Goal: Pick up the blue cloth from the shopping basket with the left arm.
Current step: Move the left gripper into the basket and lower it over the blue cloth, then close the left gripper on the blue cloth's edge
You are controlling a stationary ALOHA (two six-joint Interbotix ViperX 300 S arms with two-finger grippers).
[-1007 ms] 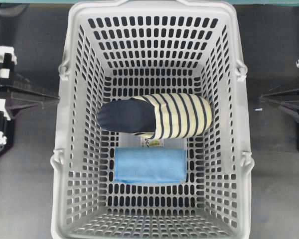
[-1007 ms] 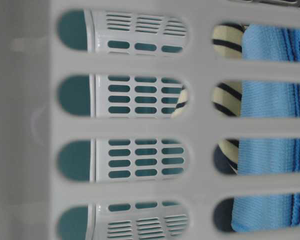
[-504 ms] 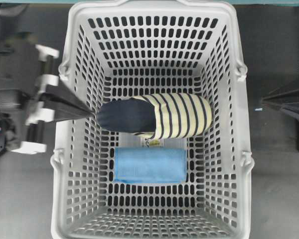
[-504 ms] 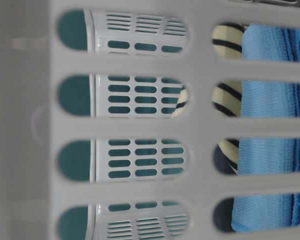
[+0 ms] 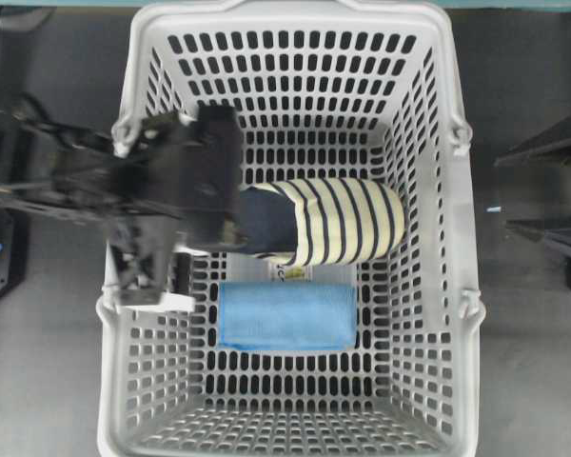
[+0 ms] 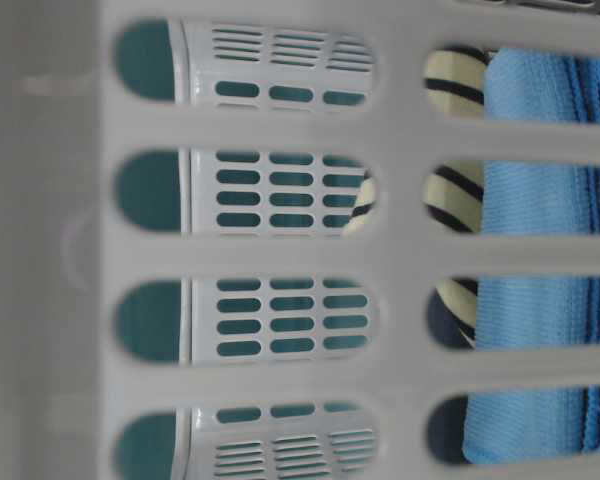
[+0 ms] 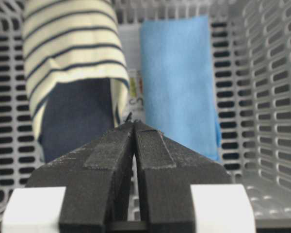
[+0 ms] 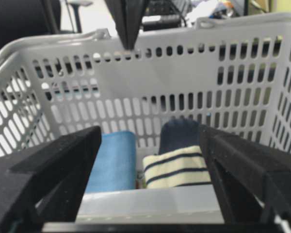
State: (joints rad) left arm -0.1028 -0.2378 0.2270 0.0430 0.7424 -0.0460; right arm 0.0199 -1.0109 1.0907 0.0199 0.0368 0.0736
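Observation:
The blue cloth (image 5: pixel 285 316) lies flat on the floor of the shopping basket (image 5: pixel 457 286), just in front of the striped slipper (image 5: pixel 333 221). My left gripper (image 5: pixel 233 224) is shut and empty, blurred, above the basket's left wall and the slipper's navy end. In the left wrist view its closed tips (image 7: pixel 133 124) hang over the gap between the slipper (image 7: pixel 72 63) and the cloth (image 7: pixel 177 82). My right gripper (image 5: pixel 502 194) is open outside the basket's right wall. The right wrist view shows the cloth (image 8: pixel 114 160) and slipper (image 8: pixel 177 167) past the rim.
A small printed label (image 5: pixel 290 273) lies between slipper and cloth. The basket's tall slotted walls (image 6: pixel 400 250) ring both items. The table-level view shows the cloth (image 6: pixel 540 250) and slipper (image 6: pixel 450 200) through the slots. A dark table (image 5: pixel 533 381) surrounds the basket.
My left arm has swung right from the table's left edge over the basket's left wall. My right gripper's jaws have spread apart. Cloth and slipper have not moved.

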